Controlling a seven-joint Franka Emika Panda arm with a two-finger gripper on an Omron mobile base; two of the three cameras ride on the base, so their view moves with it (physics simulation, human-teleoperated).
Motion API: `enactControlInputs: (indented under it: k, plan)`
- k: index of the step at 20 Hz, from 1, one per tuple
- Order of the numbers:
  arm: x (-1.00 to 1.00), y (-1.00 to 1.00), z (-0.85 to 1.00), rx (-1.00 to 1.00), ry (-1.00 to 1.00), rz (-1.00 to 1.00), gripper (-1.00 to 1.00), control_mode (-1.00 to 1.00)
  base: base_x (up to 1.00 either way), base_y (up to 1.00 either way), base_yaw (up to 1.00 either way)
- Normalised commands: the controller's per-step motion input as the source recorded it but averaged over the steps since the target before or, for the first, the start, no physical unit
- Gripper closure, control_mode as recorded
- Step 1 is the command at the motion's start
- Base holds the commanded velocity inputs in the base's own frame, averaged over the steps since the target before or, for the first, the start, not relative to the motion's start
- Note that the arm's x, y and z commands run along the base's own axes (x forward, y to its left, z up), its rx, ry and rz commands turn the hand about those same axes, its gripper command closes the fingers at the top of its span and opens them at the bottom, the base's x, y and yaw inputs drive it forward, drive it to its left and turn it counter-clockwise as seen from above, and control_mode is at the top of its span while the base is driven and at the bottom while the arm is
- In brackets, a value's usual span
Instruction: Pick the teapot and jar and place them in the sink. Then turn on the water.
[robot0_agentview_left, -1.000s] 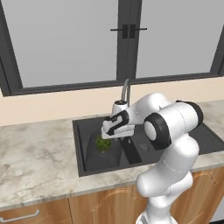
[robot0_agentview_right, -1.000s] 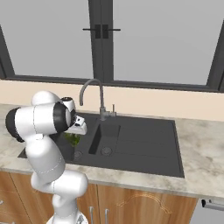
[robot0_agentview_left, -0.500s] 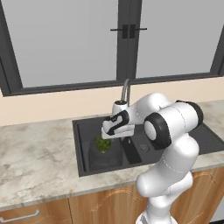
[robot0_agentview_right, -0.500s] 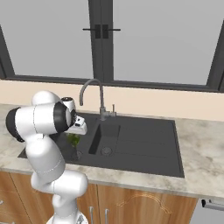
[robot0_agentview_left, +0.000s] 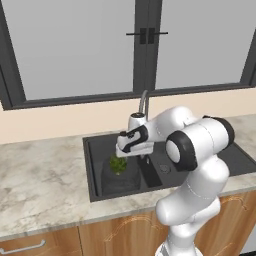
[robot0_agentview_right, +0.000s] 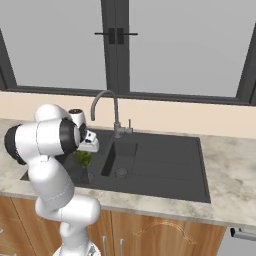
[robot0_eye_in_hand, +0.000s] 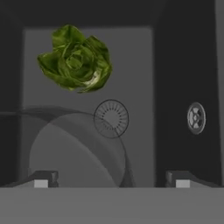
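Release looks like the step in hand: the gripper (robot0_eye_in_hand: 112, 177) hangs over the left basin of the sink (robot0_agentview_left: 95, 172), its two dark fingertips set wide apart with nothing between them, and the jar (robot0_agentview_left: 120, 175) stands on the basin floor just below. In the hand view the jar's rounded shoulder and flat grey lid (robot0_eye_in_hand: 74, 151) show as a pale translucent arc beneath the fingertips, with a separate green leafy vegetable (robot0_eye_in_hand: 75, 57) showing beyond it. To finish well, I judge the hand should lift straight up and clear of the jar, without sideways drift, since a nudge to smooth glass on a slick basin floor could tip or slide it. After that the faucet (robot0_agentview_right: 102, 107) is close by at the back of the sink, so the reach should be short, though the arched neck has to be skirted. I cannot make out the teapot, so I cannot tell whether it lies in the sink. No stream of water falls from the spout.

As to materials, the sink is matt black, rectangular, with two basins and a round slotted drain (robot0_eye_in_hand: 111, 118) in the left one; a second drain (robot0_eye_in_hand: 196, 117) sits in the other. The faucet is a slim grey metal gooseneck. The jar is a wide glass cylinder, cloudy grey. The table (robot0_agentview_left: 45, 185) around the sink is mottled beige stone above wooden cabinet fronts (robot0_agentview_right: 165, 232)
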Motion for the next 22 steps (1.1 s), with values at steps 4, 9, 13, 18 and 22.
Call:
enactControlInputs:
  k: [4,9,13,18,22]
  plan:
    - [-0.17,0.00,0.44,0.00,-0.09,0.00,-1.00,-1.00,0.00,0.00,0.00]
    - [-0.43,-0.05,0.56,0.00,-0.08,0.00,-1.00,-1.00,0.00,0.00,0.00]
    - [-0.57,-0.23,0.51,0.01,-0.07,0.00,-1.00,-1.00,0.00,0.00,0.00]
    - [-0.60,-0.28,0.49,0.03,-0.04,0.00,-1.00,-1.00,0.00,0.00,0.00]
    - [-0.58,-0.22,0.31,0.02,-0.07,0.00,-1.00,-1.00,0.00,0.00,0.00]
